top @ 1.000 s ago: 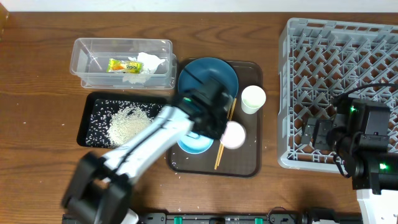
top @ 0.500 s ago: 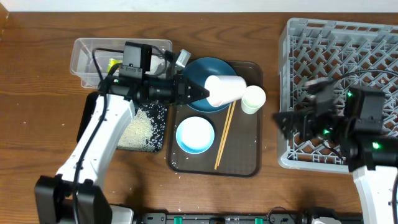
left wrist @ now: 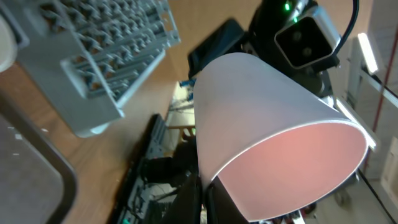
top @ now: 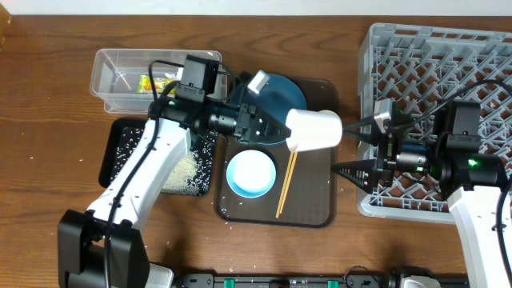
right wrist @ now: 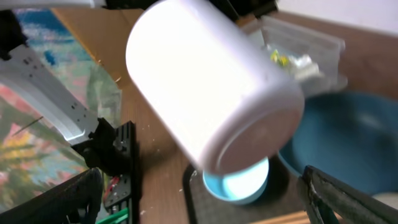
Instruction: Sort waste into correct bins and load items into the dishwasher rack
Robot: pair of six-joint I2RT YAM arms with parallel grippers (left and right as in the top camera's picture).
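Observation:
My left gripper is shut on the rim of a white cup, holding it on its side in the air over the brown tray. In the left wrist view the cup fills the centre-right of the frame, its rim pinched at the gripper. My right gripper stands open just right of the cup's base, not touching it; its wrist view has the cup between and beyond the spread fingers. The pale-blue bowl, chopsticks and blue plate lie on the tray.
The grey rack fills the right side. At back left the clear tub holds the yellow-green wrapper and tissue. The black tray below it holds rice. Stray grains dot the wood at left.
The left arm lifted the white cup off the tray. The right arm swung left from the rack, its open jaws now facing the cup.

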